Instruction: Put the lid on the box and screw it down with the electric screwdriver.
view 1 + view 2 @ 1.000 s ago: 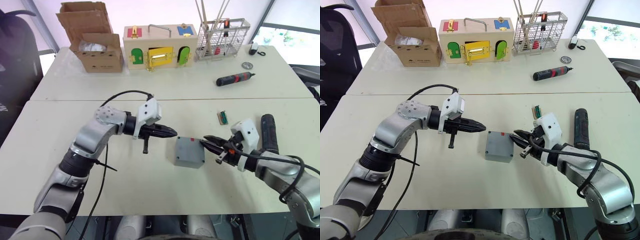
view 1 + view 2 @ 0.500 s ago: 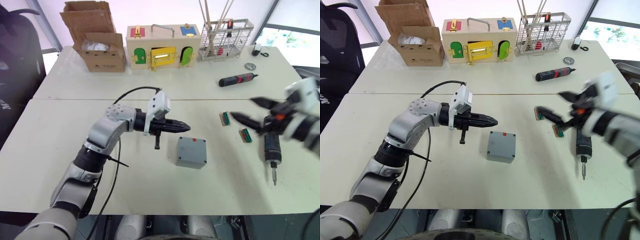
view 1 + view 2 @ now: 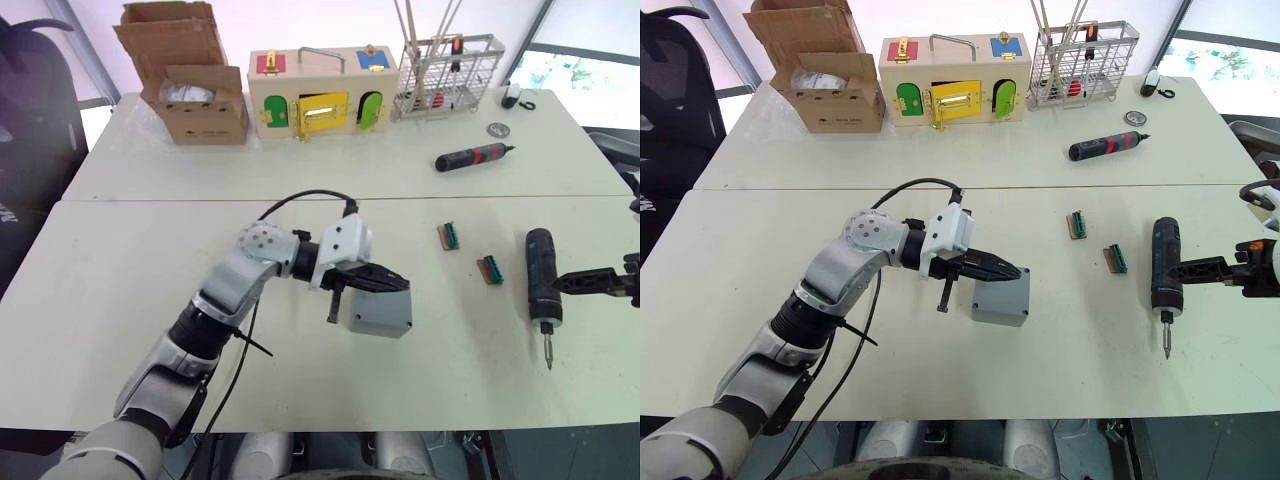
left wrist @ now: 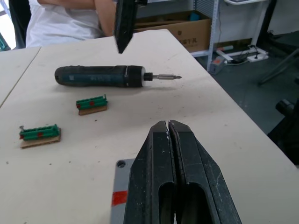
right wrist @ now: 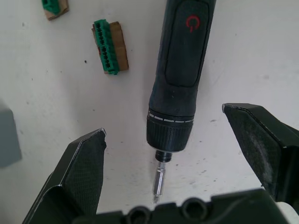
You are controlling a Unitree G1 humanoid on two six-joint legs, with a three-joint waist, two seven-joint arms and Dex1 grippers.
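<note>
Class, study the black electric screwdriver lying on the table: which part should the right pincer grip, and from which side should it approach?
Grip the thick cylindrical body of the electric screwdriver, not the thin bit. It lies flat on the table, so I would come down from above, fingers straddling its width. The open right pincer already brackets it near the collar.

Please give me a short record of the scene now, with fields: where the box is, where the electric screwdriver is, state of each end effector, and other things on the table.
box: grey box with lid on, front table
left end effector: shut, over the box's top
electric screwdriver: lying flat, free, bit toward the robot
right end effector: open, fingers either side of the screwdriver's bit end
nearby: two green connectors
far table: black-and-red screwdriver, wooden box, cardboard box, wire rack
</note>
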